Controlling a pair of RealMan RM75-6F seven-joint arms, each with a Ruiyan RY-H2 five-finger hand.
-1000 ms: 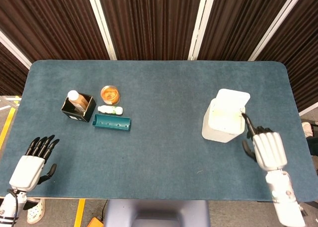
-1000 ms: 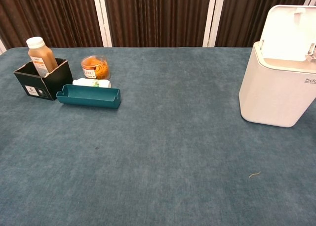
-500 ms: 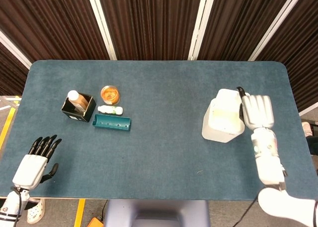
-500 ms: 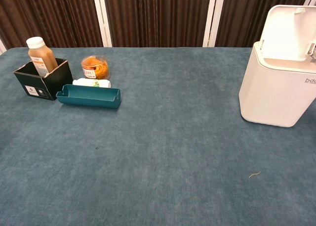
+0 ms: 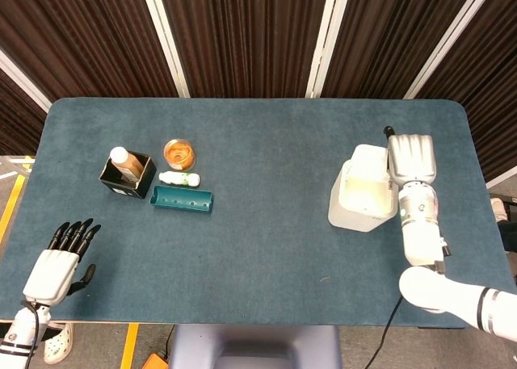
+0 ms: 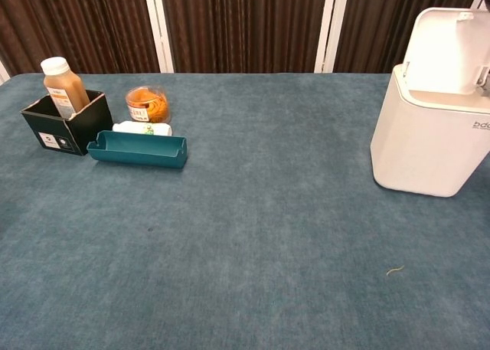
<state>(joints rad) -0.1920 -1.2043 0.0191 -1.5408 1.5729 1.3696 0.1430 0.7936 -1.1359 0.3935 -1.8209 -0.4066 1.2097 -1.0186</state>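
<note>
A white bin (image 5: 361, 193) stands at the right of the table, and the chest view shows its lid (image 6: 448, 53) raised. My right hand (image 5: 411, 158) is at the bin's right far corner, right by the raised lid, back up, fingers bent down and holding nothing. Whether it touches the lid I cannot tell. The chest view shows only a dark bit of this hand. My left hand (image 5: 56, 266) hovers at the table's near left corner, fingers straight and apart, empty, far from every object.
At the left stand a black box (image 5: 129, 179) with a brown juice bottle (image 5: 121, 159), a cup of orange contents (image 5: 178, 153), a small white bottle (image 5: 179, 178) lying down and a teal tray (image 5: 182, 199). A tiny scrap (image 6: 394, 270) lies near the bin.
My right hand has moved from the near side of the bin up along its right side to the lid. The lid is raised as before. The left hand has barely shifted.
</note>
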